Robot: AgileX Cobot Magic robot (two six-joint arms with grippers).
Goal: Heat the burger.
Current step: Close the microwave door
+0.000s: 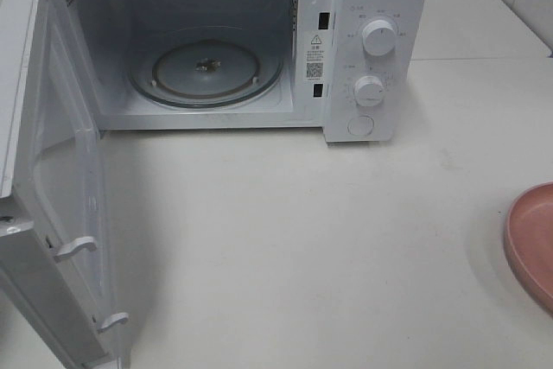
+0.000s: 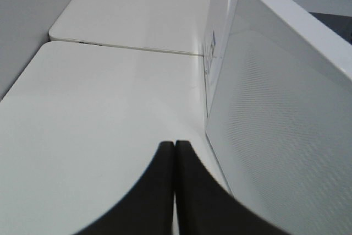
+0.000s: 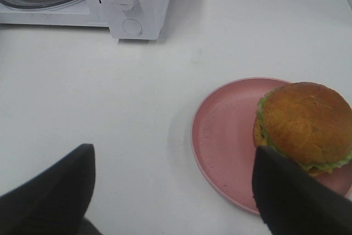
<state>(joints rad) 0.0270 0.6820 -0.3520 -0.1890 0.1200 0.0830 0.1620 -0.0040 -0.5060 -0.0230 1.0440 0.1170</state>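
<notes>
The burger (image 3: 304, 126), brown bun with lettuce, lies on a pink plate (image 3: 225, 136) on the white table; only the plate's edge (image 1: 531, 244) shows at the right of the exterior view. My right gripper (image 3: 173, 174) hovers open just short of the plate, one finger (image 3: 286, 191) overlapping the burger's near side in the picture. The white microwave (image 1: 371, 6) stands at the back with its door (image 1: 52, 205) swung wide open and an empty glass turntable (image 1: 206, 71) inside. My left gripper (image 2: 174, 144) is shut on nothing beside the door's outer face (image 2: 286, 125). Neither gripper appears in the exterior view.
Two knobs (image 1: 378, 37) and a round button (image 1: 359, 125) sit on the microwave's right panel. The open door juts toward the table's front left. A second white table (image 2: 137, 9) adjoins at the back, by a grey wall.
</notes>
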